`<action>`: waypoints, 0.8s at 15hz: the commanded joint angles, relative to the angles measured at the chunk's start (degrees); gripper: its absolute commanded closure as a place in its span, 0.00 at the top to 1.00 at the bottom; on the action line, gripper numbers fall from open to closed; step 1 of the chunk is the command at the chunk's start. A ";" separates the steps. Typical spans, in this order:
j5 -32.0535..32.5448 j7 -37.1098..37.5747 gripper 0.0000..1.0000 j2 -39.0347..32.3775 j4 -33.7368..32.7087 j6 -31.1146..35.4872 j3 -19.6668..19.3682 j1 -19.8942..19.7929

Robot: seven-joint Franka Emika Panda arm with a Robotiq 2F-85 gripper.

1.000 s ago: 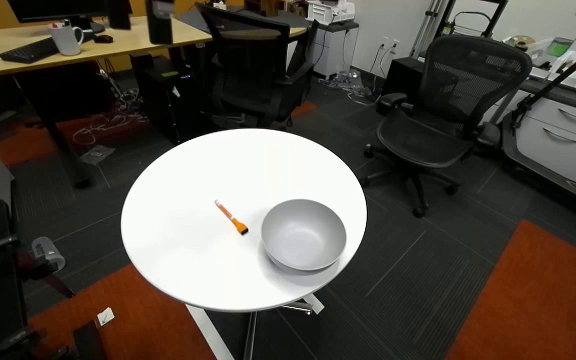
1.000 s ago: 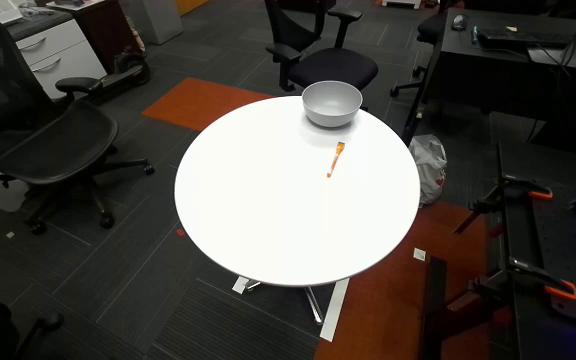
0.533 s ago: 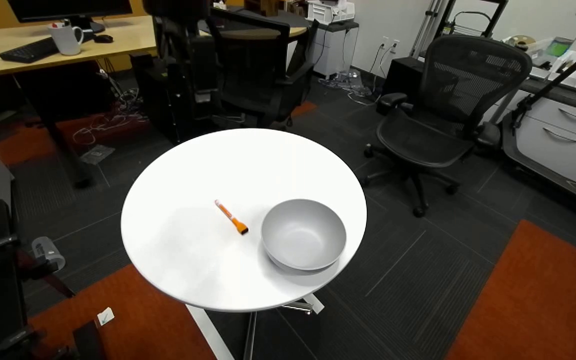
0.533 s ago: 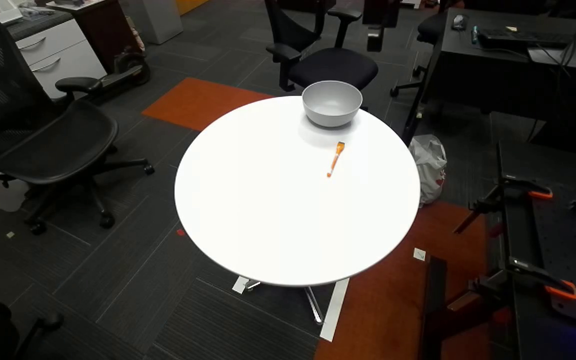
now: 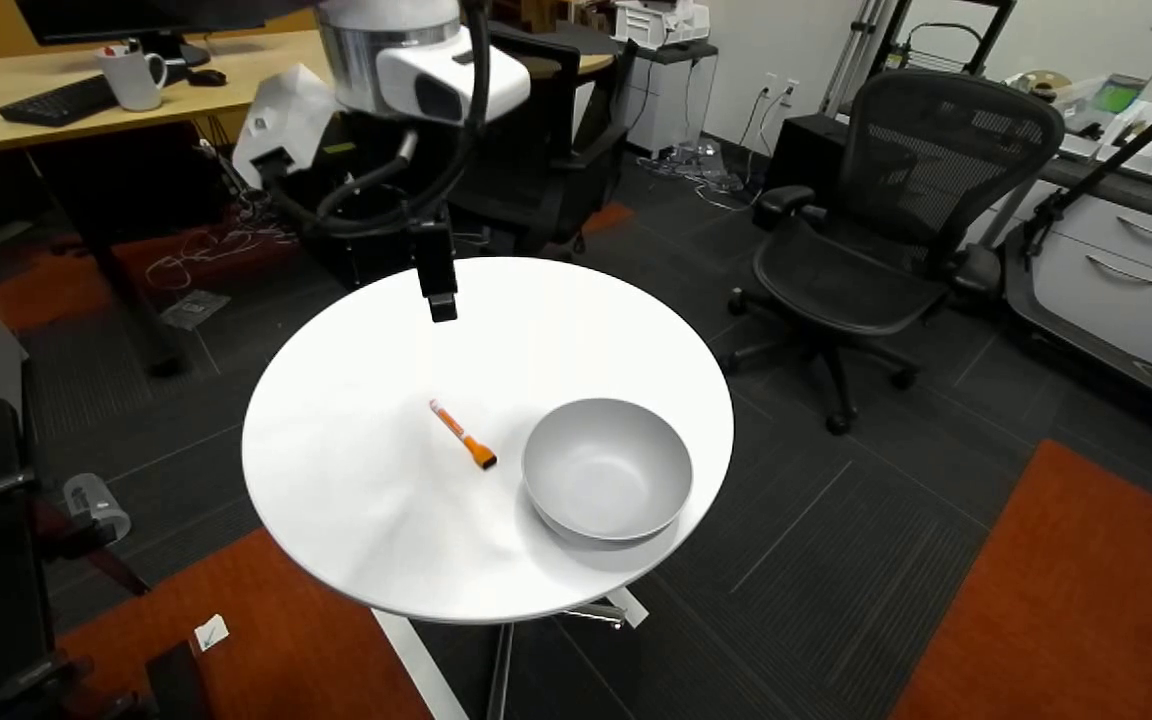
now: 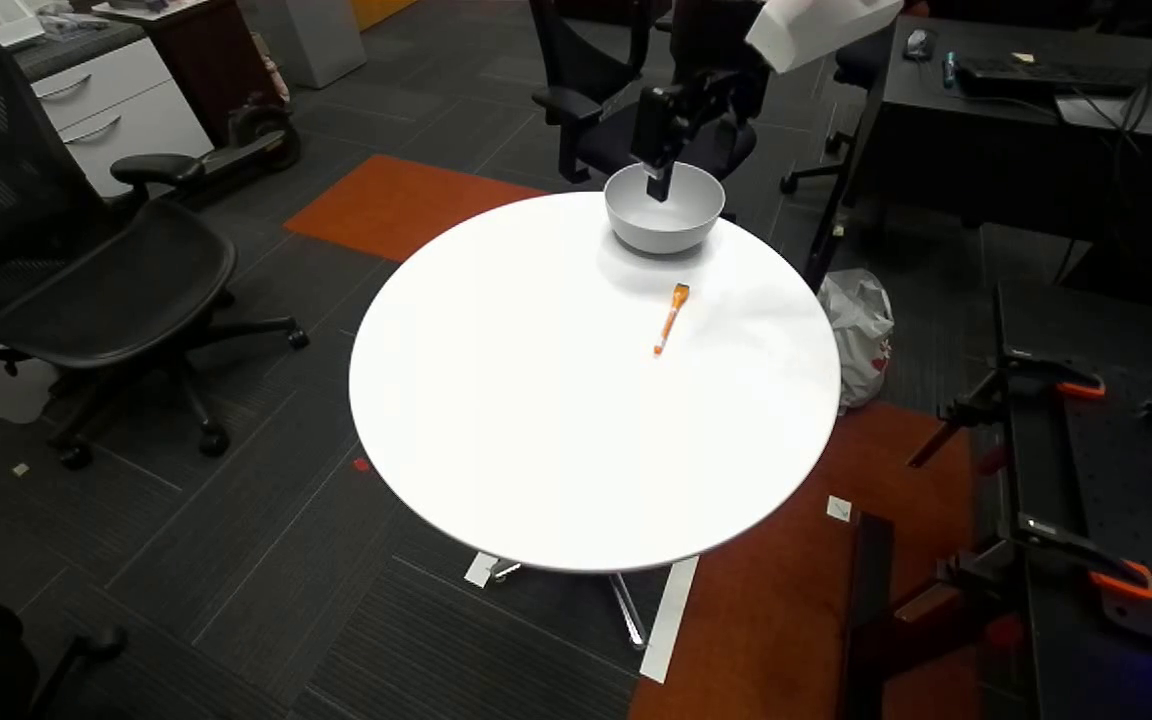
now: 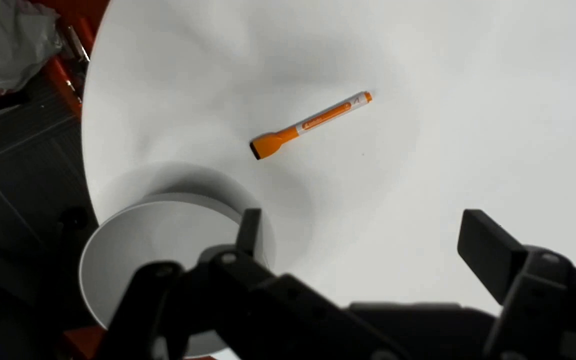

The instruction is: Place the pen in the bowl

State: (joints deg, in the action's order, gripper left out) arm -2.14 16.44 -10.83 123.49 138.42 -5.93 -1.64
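The orange pen (image 5: 463, 435) with a black tip lies flat on the round white table (image 5: 356, 520). It also shows in an exterior view (image 6: 672, 318) and in the wrist view (image 7: 313, 122). The grey bowl (image 5: 606, 475) stands upright beside the pen's dark tip, apart from it; its inside looks empty. It also shows in an exterior view (image 6: 664, 236) and at lower left in the wrist view (image 7: 168, 225), partly hidden by a finger. My gripper (image 7: 363, 230) is open and empty, its fingers wide apart above the table. It also shows in an exterior view (image 5: 443, 300).
Black office chairs (image 5: 896, 200) stand around the table. A desk with a white mug (image 5: 133, 78) is at the back. A plastic bag (image 6: 856, 335) lies on the floor by the table. The bowl sits close to the table's edge.
The arm has come down into both exterior views, and the gripper has moved lower over the table. The pen and the bowl have not moved.
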 commanded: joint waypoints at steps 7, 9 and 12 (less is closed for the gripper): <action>0.24 25.68 1.00 -9.49 -2.11 4.47 -1.98 3.73; -0.02 29.54 1.00 -10.86 -2.67 4.34 -2.15 4.17; 0.00 34.11 1.00 -12.77 -3.08 5.16 -2.50 4.55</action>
State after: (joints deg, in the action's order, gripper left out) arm -1.55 46.13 -21.75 121.93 143.80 -7.19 1.67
